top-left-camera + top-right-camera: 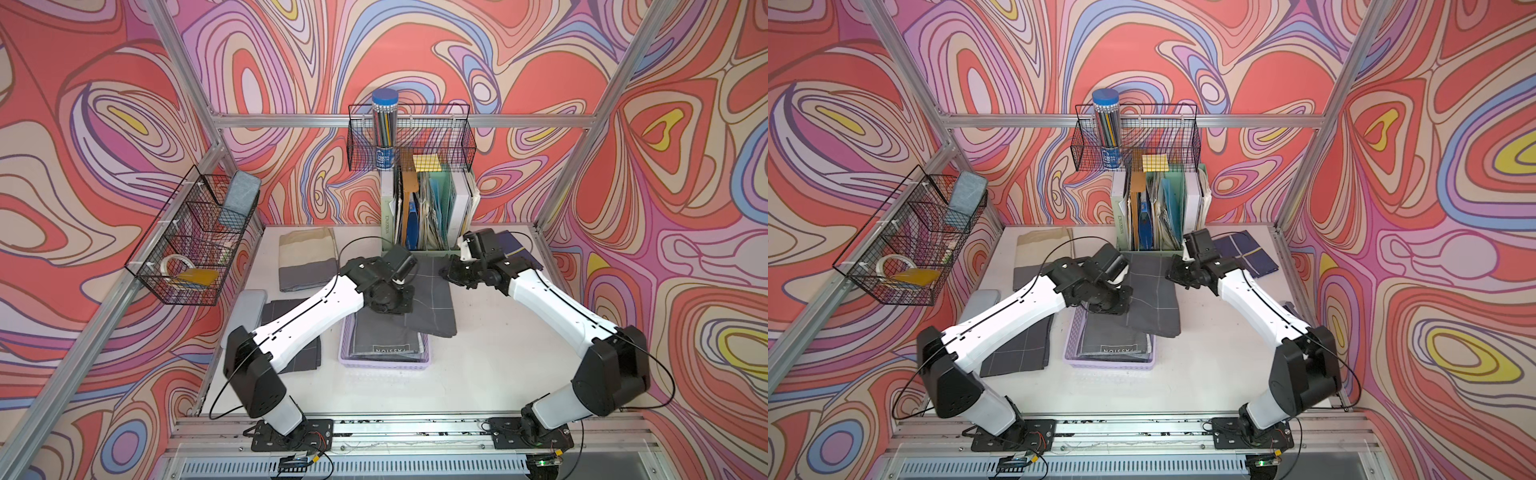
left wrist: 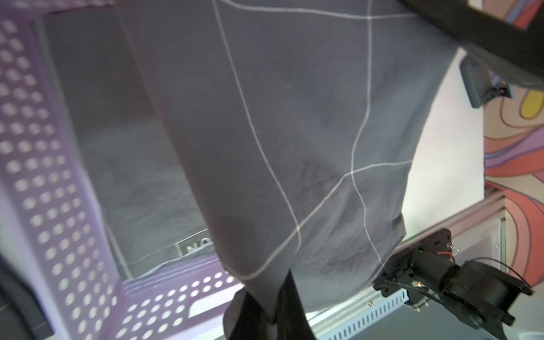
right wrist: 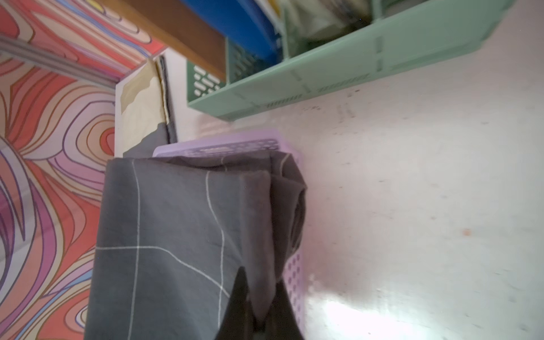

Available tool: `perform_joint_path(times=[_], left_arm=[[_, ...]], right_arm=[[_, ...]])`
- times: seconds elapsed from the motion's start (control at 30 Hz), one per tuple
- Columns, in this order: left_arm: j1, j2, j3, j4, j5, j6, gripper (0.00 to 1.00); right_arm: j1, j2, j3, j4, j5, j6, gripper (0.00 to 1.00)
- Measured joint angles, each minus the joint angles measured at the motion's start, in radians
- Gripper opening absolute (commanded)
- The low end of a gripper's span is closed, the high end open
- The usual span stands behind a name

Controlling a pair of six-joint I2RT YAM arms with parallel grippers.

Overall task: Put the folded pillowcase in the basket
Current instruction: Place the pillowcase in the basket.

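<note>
Pillowcase [image 1: 436, 303]: soft, light, limp; sags over basket [image 1: 384, 360]. Left gripper [image 2: 269, 288] and right gripper [image 3: 262, 282] both clenched on its edges, probably the best hold.

In both top views the pillowcase [image 1: 432, 299] covered the far part of the basket [image 1: 384, 362], and the left gripper [image 1: 390, 300] hid its own fingertips and the corner below it. The left arm [image 1: 307, 307] hid part of a checked cloth [image 1: 307, 355] beside the basket. In the left wrist view the basket wall was blurred, and the label [image 2: 195, 246] inside showed only "NO". In the right wrist view the edge cut off the right gripper [image 3: 260, 318], and the file holder [image 3: 323, 73] was blurred.
</note>
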Motion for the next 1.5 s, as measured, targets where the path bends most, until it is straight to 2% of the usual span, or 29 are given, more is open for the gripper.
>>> perform_joint_path(times=[0.17, 0.37, 0.6, 0.83, 1.0, 1.07, 1.1, 1.13, 1.27, 1.3, 1.37, 1.5], left_arm=[[0.100, -0.120, -0.199, 0.009, -0.019, -0.002, 0.00], [0.185, -0.120, -0.294, 0.028, -0.019, 0.022, 0.00], [0.246, -0.033, -0.350, 0.093, 0.020, 0.047, 0.00], [0.247, 0.072, -0.383, 0.147, 0.046, 0.047, 0.00], [0.247, 0.099, -0.394, 0.165, 0.045, 0.053, 0.00], [0.248, 0.106, -0.394, 0.169, 0.045, 0.055, 0.06], [0.248, 0.111, -0.394, 0.171, 0.045, 0.055, 0.13], [0.248, 0.114, -0.394, 0.171, 0.045, 0.055, 0.23], [0.248, 0.131, -0.396, 0.169, 0.040, 0.062, 0.58], [0.248, 0.129, -0.398, 0.168, 0.037, 0.063, 0.62], [0.248, 0.119, -0.399, 0.169, 0.039, 0.069, 0.75], [0.246, 0.068, -0.383, 0.146, 0.036, 0.076, 0.78]], right_arm=[[0.127, 0.201, 0.131, 0.026, 0.018, 0.027, 0.00], [0.159, 0.381, 0.212, 0.035, 0.032, 0.030, 0.00], [0.159, 0.416, 0.214, 0.033, 0.051, 0.029, 0.00], [0.159, 0.482, 0.230, 0.038, 0.056, 0.026, 0.00], [0.159, 0.499, 0.213, 0.042, 0.074, 0.027, 0.00], [0.159, 0.499, 0.201, 0.053, 0.080, 0.030, 0.00], [0.159, 0.499, 0.195, 0.058, 0.083, 0.031, 0.07], [0.159, 0.499, 0.191, 0.060, 0.084, 0.034, 0.27], [0.159, 0.490, 0.178, 0.075, 0.093, 0.035, 0.54], [0.160, 0.481, 0.172, 0.081, 0.095, 0.035, 0.57], [0.161, 0.459, 0.157, 0.082, 0.101, 0.039, 0.59], [0.161, 0.399, 0.152, 0.070, 0.126, 0.037, 0.60]])
